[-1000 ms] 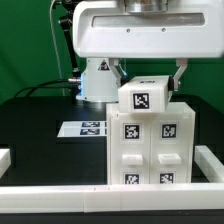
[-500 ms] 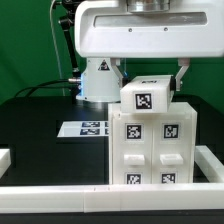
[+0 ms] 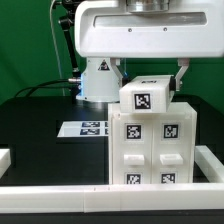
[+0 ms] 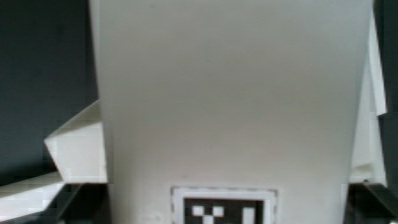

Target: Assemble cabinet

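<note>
While the cabinet (image 3: 150,148) stands upright on the black worktop (image 3: 35,120), just behind the white rail (image 3: 60,190), you see the small tagged piece (image 3: 146,98) sitting on top between the jaws. They grip it.

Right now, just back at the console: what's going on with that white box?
The white robot arm hangs over the large white plastic cabinet box with black-and-white tags, which stands upright on the black table. A smaller white tagged block sits on top of it, and the pincer straddles that block, one dark finger on each side. It is clamped on the block.
</note>
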Controlling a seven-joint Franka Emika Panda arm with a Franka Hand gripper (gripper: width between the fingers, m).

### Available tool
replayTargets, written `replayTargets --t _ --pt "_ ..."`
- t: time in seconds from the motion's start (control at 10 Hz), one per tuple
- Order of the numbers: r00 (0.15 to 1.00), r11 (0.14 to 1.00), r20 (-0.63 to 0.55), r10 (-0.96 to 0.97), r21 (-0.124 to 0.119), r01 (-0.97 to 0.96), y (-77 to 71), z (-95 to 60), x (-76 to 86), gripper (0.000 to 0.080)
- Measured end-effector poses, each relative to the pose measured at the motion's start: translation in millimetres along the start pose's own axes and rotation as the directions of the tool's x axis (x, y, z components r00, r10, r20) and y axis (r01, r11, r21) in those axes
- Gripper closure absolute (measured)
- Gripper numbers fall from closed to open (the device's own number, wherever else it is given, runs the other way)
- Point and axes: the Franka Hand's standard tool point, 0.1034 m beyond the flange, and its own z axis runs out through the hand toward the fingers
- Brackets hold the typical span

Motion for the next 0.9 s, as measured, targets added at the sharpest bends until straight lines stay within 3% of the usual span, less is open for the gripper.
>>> replayTargets --t 0.4,0.8,0.9 --pt "0.965 0.965 0.001 0.261 0.001 -0.261 -1.1 0.4 -0.5 0.0243" --pt "0.851 0.851 0.003 0.524 0.0 -0.524 -2.0 1.0 -1.1 0.0243" --pt "0.791 0.791 0.009 0.612 0.003 -0.612 -2.1 1.4 -1.6 0.0243"
